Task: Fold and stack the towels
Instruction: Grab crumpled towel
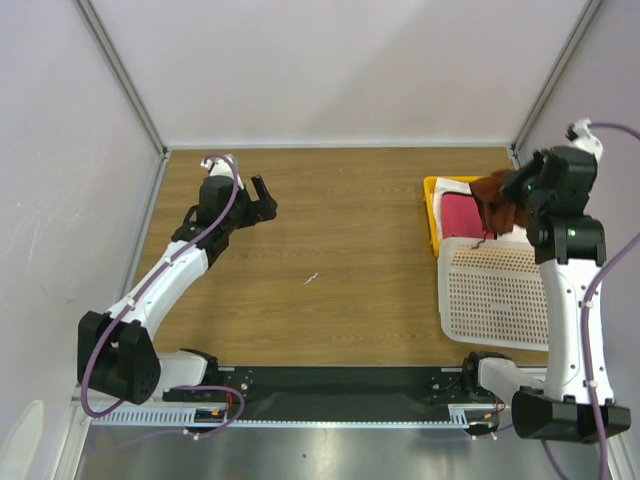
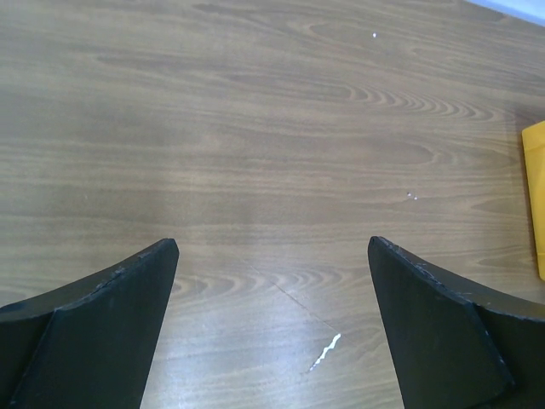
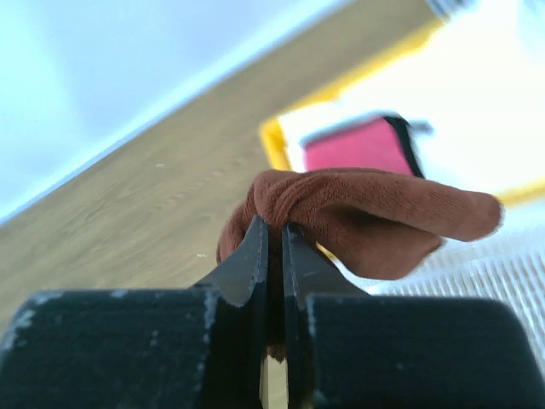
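Observation:
My right gripper (image 3: 274, 228) is shut on the reddish-brown towel (image 3: 366, 215), holding it bunched in the air above the basket's far edge; in the top view the towel (image 1: 498, 203) hangs by the gripper (image 1: 517, 192). A folded magenta-pink towel (image 1: 461, 213) lies in the yellow tray (image 1: 431, 215), on something white; it also shows in the right wrist view (image 3: 353, 146). My left gripper (image 1: 262, 202) is open and empty over bare wood at the far left, its fingers (image 2: 102, 324) spread wide. The large white towel is not clearly in view.
A white perforated basket (image 1: 495, 292) lies at the right, just in front of the yellow tray, whose edge also shows in the left wrist view (image 2: 536, 196). White walls close the table's back and sides. A small white mark (image 1: 312, 278) is on the wood mid-table.

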You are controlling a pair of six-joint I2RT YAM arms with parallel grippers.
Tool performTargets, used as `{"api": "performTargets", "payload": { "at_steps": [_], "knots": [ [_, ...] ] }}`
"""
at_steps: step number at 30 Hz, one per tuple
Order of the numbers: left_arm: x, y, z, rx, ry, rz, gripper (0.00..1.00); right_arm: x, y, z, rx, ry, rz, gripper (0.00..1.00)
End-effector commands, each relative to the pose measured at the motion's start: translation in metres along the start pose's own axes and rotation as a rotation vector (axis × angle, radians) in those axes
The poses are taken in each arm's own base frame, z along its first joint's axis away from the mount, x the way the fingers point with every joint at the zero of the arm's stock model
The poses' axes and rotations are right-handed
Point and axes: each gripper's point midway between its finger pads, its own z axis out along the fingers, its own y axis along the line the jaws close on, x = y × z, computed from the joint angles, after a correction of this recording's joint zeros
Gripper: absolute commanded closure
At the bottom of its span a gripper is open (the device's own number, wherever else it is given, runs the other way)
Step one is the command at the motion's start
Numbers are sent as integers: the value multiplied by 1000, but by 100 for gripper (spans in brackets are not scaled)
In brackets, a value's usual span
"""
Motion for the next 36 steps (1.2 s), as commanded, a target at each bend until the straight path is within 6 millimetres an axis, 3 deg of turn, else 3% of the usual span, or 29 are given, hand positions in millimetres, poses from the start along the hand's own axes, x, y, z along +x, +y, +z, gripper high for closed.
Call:
{"api": "performTargets", "payload": {
  "at_steps": [1, 2, 3, 4, 6, 7, 8, 9, 10, 11, 13, 14, 15, 16, 17, 18, 19, 20, 25, 28, 29, 32, 33, 36],
  "knots": [
    [-38, -12, 0, 27, -103, 59, 0, -15, 48, 13, -164, -14, -186, 100],
    [-38, -12, 1, 22, -100, 64, 0, -24, 67, 10, -230, -29, -213, 100],
    [-39, -11, 3, 14, -98, 71, 0, -14, 90, 23, -302, 17, -229, 100],
    [-45, -12, 3, 15, -107, 73, 0, -16, 116, 19, -377, 13, -264, 100],
    [-50, -14, 5, 13, -118, 78, 0, -4, 147, 29, -458, 33, -327, 100],
    [-56, -15, 5, 13, -130, 74, 0, 16, 162, 46, -480, 73, -373, 100],
    [-60, -15, 5, 10, -139, 71, 0, 30, 184, 45, -534, 82, -433, 100],
    [-62, -15, 7, 8, -143, 65, 0, 32, 204, 44, -580, 70, -452, 100],
    [-68, -16, 7, 11, -154, 59, 0, 55, 218, 63, -598, 124, -474, 100],
    [-70, -13, 8, 7, -157, 52, 0, 73, 242, 56, -685, 160, -495, 100],
    [-74, -12, 8, 15, -160, 27, 0, 78, 278, 53, -769, 164, -522, 100],
    [-76, -10, 7, 29, -156, 12, 0, 111, 290, 72, -786, 233, -549, 100],
    [-75, -8, 7, 30, -154, -8, 0, 109, 315, 58, -853, 212, -570, 100],
    [-72, -5, 7, 30, -146, -18, 0, 120, 327, 57, -885, 228, -585, 100],
    [-70, 0, 8, 24, -140, -27, 0, 148, 336, 70, -908, 284, -601, 100],
    [-64, 5, 9, 9, -118, -41, 0, 162, 348, 64, -952, 303, -623, 100],
    [-61, 10, 9, -6, -103, -52, 0, 163, 361, 60, -991, 294, -622, 100],
    [-59, 19, 11, -32, -88, -67, 0, 186, 366, 66, -1023, 344, -627, 100],
    [-40, 54, 8, -146, -10, -152, 0, 249, 379, 62, -1141, 453, -644, 100],
    [-33, 70, 6, -178, 4, -167, 0, 300, 363, 64, -1155, 564, -682, 100],
    [-31, 73, 6, -186, 12, -168, 0, 325, 353, 63, -1151, 613, -717, 100],
    [-23, 79, 9, -202, 31, -168, 0, 360, 328, 62, -1087, 693, -787, 100],
    [-21, 79, 10, -203, 35, -171, 0, 374, 310, 62, -1038, 751, -807, 100],
    [-13, 77, 17, -180, 54, -187, 0, 380, 283, 58, -960, 803, -825, 100]
  ]
}}
